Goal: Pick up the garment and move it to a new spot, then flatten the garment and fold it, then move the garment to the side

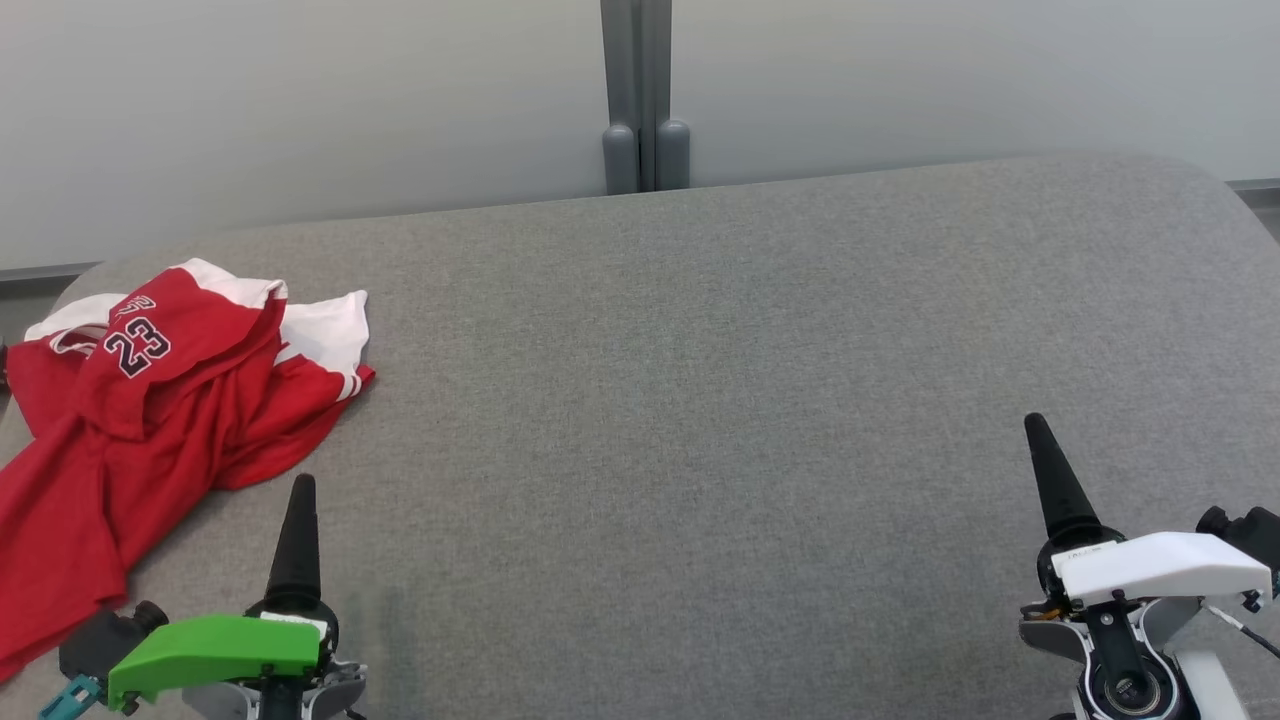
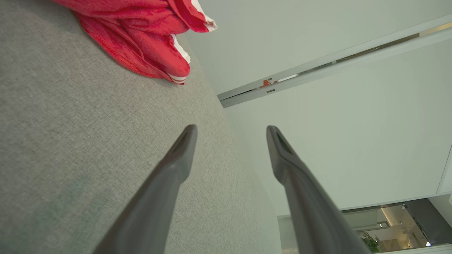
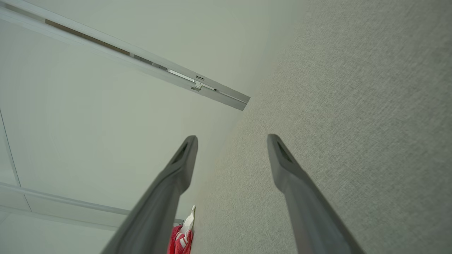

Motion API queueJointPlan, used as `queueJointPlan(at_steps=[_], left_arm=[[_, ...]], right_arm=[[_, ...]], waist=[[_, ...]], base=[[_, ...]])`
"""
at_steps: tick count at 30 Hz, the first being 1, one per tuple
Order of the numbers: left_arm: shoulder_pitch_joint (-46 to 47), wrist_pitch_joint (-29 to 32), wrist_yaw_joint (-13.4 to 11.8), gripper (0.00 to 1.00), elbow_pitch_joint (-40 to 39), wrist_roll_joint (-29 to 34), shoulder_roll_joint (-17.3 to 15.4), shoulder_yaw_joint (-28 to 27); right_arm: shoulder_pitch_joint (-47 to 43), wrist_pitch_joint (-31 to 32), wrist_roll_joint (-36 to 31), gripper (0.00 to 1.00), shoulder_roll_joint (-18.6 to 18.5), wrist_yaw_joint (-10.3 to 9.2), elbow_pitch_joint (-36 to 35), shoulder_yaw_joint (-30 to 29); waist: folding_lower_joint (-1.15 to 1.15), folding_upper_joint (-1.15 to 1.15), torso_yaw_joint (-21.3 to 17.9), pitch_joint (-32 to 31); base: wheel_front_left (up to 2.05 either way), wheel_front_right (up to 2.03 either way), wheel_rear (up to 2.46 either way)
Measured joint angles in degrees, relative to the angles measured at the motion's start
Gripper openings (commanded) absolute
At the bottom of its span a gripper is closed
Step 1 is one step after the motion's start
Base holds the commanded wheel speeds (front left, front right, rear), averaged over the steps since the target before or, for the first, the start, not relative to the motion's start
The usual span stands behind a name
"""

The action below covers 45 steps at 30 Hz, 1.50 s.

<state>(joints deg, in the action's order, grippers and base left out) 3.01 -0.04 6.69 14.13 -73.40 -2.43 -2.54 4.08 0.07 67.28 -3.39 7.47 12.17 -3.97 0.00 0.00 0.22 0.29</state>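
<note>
1. Nearest the head camera, the left gripper [image 2: 231, 128] is sitting at the lower left under its green cover [image 1: 215, 650]. Its two dark fingers are standing wide apart and gripping nothing.
2. The right gripper [image 3: 231, 137] is sitting at the lower right under a white cover [image 1: 1160, 565]. Its fingers are likewise spread wide, with nothing between them.
3. Both grippers are pointing across the gray fabric surface [image 1: 700, 400] toward the far wall.
4. The red and white jersey [image 1: 150, 420] is lying crumpled at the far left of that surface. A dark number 23 is showing on a folded-over part, and white panels are showing along its far edge.
5. The jersey's near end is running out past the left edge of the head view.
6. The jersey is lying near the left gripper, ahead of it and to its left, and the fingers are not touching it. It is lying well apart from the right gripper.
7. A gray post [image 1: 645, 100] is standing behind the surface's far edge, against the pale wall.
</note>
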Motion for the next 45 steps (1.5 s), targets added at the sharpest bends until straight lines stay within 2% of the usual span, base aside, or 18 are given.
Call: queueJointPlan(at_steps=[2, 3, 4, 6, 17, 45], left_arm=[[-0.09, -0.65, -0.15, 1.00, -0.34, 5.34, 0.00, 0.70], [-0.09, -0.65, -0.15, 1.00, -0.34, 5.34, 0.00, 0.70], [-0.17, -1.54, -0.22, 1.00, -0.78, 10.26, -0.01, 1.09], [-0.18, -1.60, -0.22, 1.00, -0.79, 10.48, -0.01, 1.11], [-1.02, -3.68, -1.13, 1.00, -0.85, 24.26, -0.18, 2.25], [-2.41, -8.67, -2.65, 1.00, -1.45, 45.59, -1.57, 4.82]], right_arm=[[-0.01, -0.71, -5.00, 1.00, -0.04, 0.00, -0.36, -0.02], [-0.01, -0.71, -5.00, 1.00, -0.04, 0.00, -0.36, -0.02], [-0.01, -1.52, -9.62, 1.00, -0.09, 0.00, -0.52, 0.05], [-0.01, -1.60, -9.89, 1.00, -0.09, 0.00, -0.52, 0.05], [0.03, -3.77, -21.95, 1.00, -0.20, 0.00, -0.75, 0.99], [0.04, -8.75, -42.67, 1.00, -0.41, 0.00, -0.47, 2.52]], waist=[[0.00, 0.00, 0.05, 0.02], [0.00, 0.00, 0.05, 0.02], [0.00, 0.00, 0.08, 0.05], [0.00, 0.00, 0.08, 0.05], [0.00, 0.00, 0.05, 0.09], [0.00, 0.00, 0.45, 0.25]], base=[[0.00, 0.00, 0.00], [0.00, 0.00, 0.00], [0.00, 0.00, 0.00], [0.00, 0.00, 0.00], [0.00, 0.00, 0.00], [0.00, 0.00, 0.00]])
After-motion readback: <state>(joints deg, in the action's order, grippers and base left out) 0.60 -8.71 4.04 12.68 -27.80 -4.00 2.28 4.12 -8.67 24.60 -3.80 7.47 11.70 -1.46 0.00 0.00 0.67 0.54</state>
